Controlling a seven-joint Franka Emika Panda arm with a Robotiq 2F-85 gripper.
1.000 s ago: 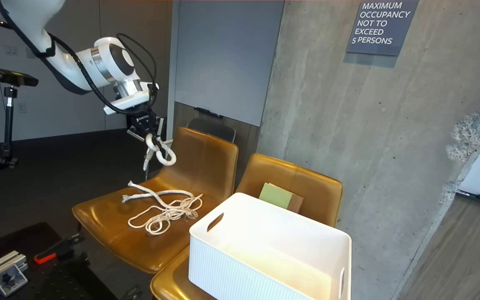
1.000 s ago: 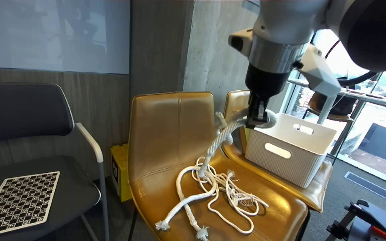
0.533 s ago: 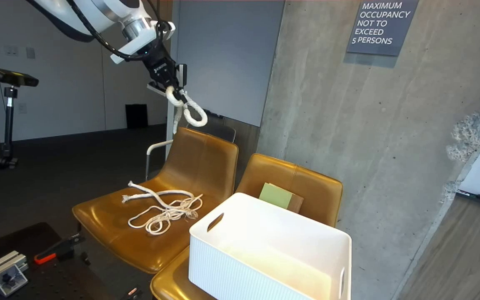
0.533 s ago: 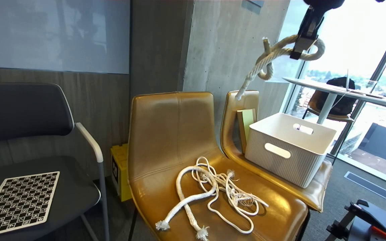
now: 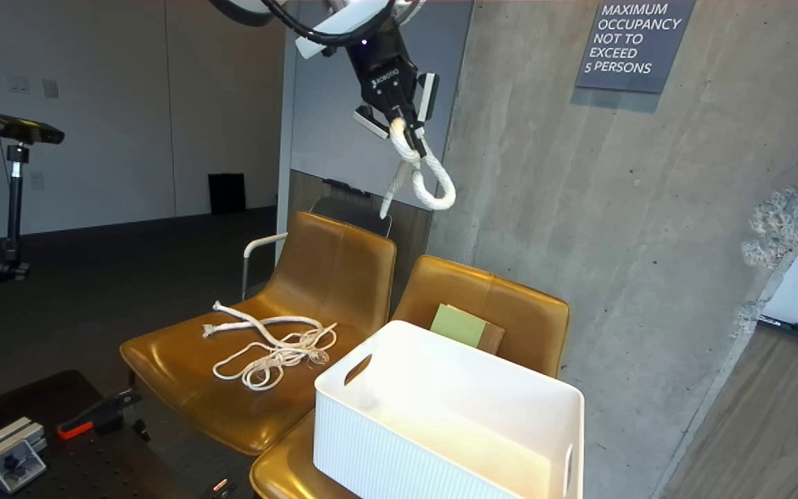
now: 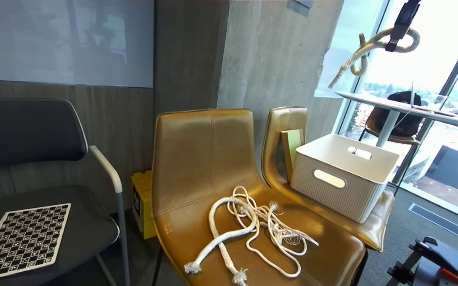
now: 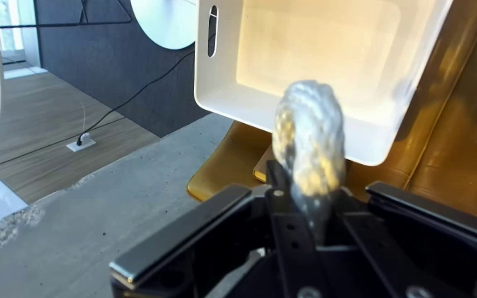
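The tool [image 5: 417, 144] now sits higher and nearer the white bin [image 5: 399, 443] than a second ago, clamped on a thick rope [image 6: 363, 51] that hangs in midair. It is lifted but not yet let go; other ropes [image 6: 233, 234] lie on a brown chair [image 6: 203, 159].

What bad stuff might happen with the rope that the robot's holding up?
The rope might slip and fall, because the pincer squeezes only a bit of it, up in the air. Its hanging loop might also catch on the white bin if it comes down too close. And if it drops off to the side, it might land behind the bin, near the green thing.
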